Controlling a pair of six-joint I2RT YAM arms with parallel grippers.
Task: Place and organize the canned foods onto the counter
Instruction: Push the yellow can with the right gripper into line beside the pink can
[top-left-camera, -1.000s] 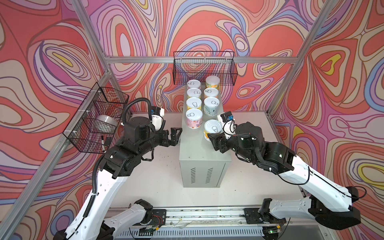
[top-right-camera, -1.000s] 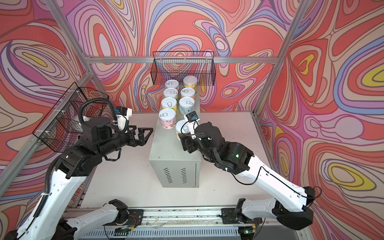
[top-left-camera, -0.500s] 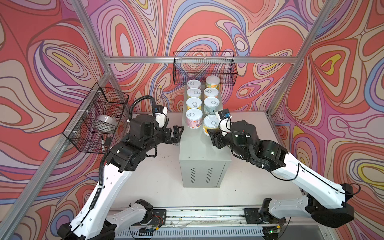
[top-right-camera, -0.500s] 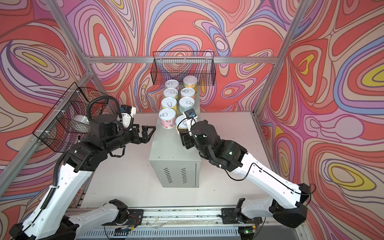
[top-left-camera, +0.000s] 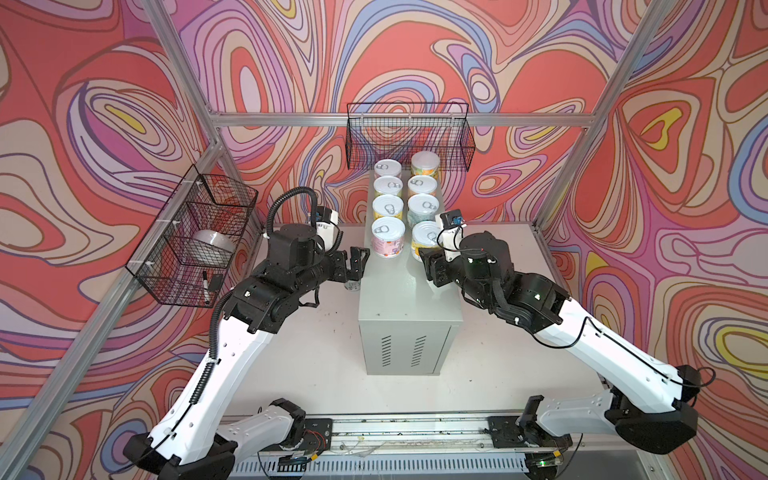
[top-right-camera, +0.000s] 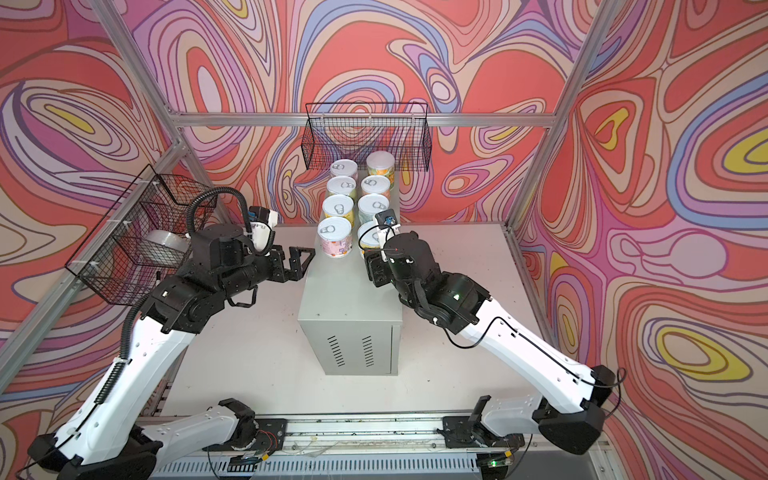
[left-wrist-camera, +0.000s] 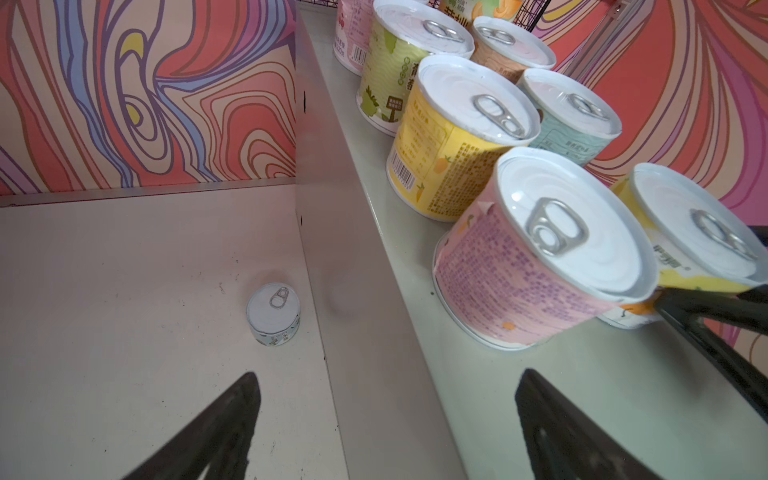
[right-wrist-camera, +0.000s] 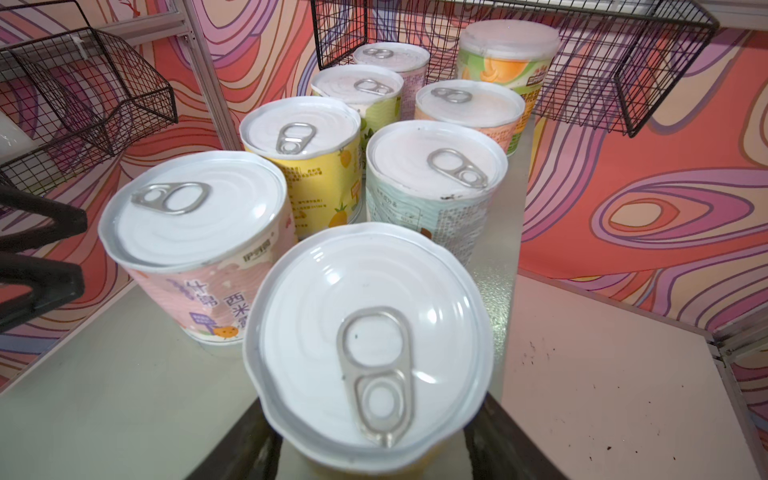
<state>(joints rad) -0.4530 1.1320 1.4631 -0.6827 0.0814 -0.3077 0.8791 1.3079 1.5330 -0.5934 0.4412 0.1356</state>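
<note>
Cans (top-left-camera: 387, 207) with silver pull-tab lids and pastel labels stand upright on the counter (top-left-camera: 405, 291), a tall pale grey cabinet in the middle of a white table (left-wrist-camera: 124, 291). Eight are in view there, in two columns of four running from the near part of the flat top to its far end.

The nearest can of the right column, a yellow can (right-wrist-camera: 374, 353), sits level with the pink can (top-left-camera: 387, 237) just beside it. The right gripper (top-left-camera: 428, 259) reaches in from the near side and pinches this yellow can, one dark finger on each flank. Whether the can's base already rests on the top cannot be told.

One more, a small can (left-wrist-camera: 273, 311) with a pale label, stands upright on the table, close beside the counter's left face and far below its top. The left gripper (left-wrist-camera: 388, 380) hovers over the counter's left edge, spread wide and empty. That can lies below and slightly ahead of it, its long axis vertical. The left arm is clearly the nearer one, since the cabinet stands between this can and the right arm, so a downward reach there looks likely.

Black wire baskets (top-left-camera: 409, 137) hang on the patterned walls.
</note>
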